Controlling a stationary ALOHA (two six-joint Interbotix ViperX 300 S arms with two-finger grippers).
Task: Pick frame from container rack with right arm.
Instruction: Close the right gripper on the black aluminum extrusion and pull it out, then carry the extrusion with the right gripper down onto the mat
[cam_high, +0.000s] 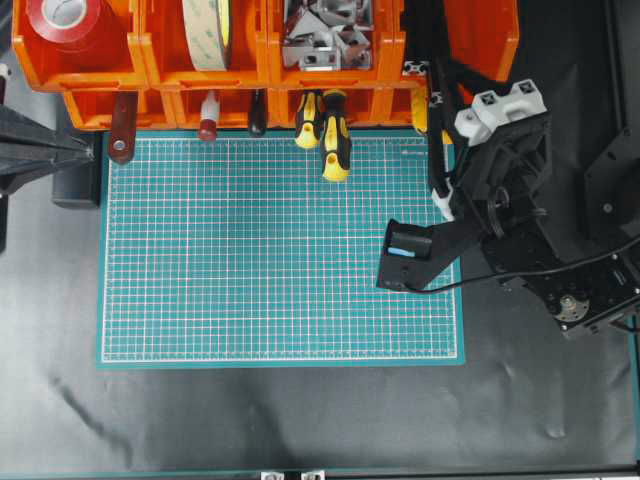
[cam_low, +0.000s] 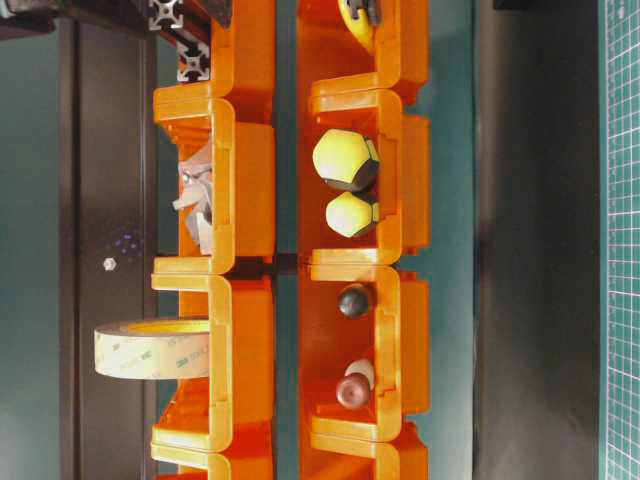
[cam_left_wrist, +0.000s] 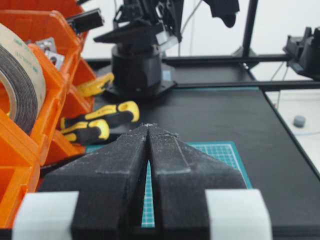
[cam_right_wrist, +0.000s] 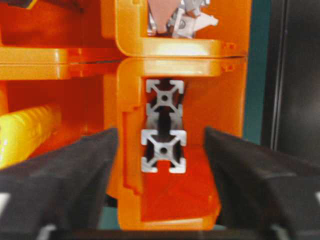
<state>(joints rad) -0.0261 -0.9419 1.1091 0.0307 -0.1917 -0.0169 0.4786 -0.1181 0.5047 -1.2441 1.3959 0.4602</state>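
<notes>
Two slotted square ends of frame stock face you in the right wrist view, stacked one above the other inside an open-fronted bin of the container rack, and the right gripper is lined up on the lower one. Its fingers stand apart, one on each side of that end, with orange bin showing between each pad and the metal, so nothing is gripped yet. You can count the approach as largely done: the right arm sits at the right end of the rack in the overhead view, with its wrist turned toward the bins. What is left, as I judge it, is to close on the bar, draw it straight out of the bin and carry it clear. Whether the pads are far enough forward to bite on the bar I cannot tell from these views. The bar lies with its long axis running back into the bin, away from the wrist camera, its cut end pointing out through the open front toward the green mat; you see it end-on, so its length is hidden. Pulling along that axis should matter, since a skewed pull could drag the bar above it. The left gripper is parked with its fingers pressed together on nothing, well apart from the work
</notes>
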